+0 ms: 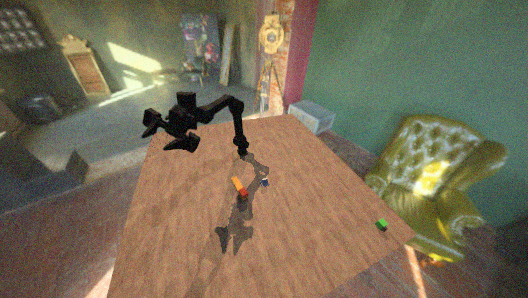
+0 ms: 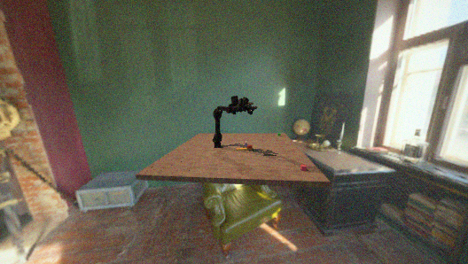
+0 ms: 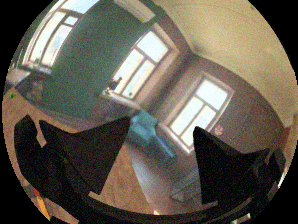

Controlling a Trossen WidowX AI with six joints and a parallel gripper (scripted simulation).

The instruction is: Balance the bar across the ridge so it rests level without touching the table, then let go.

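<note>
An orange bar [image 1: 236,182] lies on the wooden table near its middle, one end on or against a small red ridge block [image 1: 243,192]; I cannot tell if it touches the table. The pair also shows as small orange and red specks in the exterior view [image 2: 243,148]. My gripper [image 1: 165,135] hangs high above the table's far left part, well away from the bar, open and empty. In the wrist view the two dark fingers stand apart with only the room and windows between them.
A small blue block [image 1: 264,182] lies just right of the bar. A green cube [image 1: 382,224] sits near the table's right edge. A red cube [image 2: 303,167] sits near the table's front edge in the exterior view. A yellow armchair [image 1: 432,180] stands beside the table.
</note>
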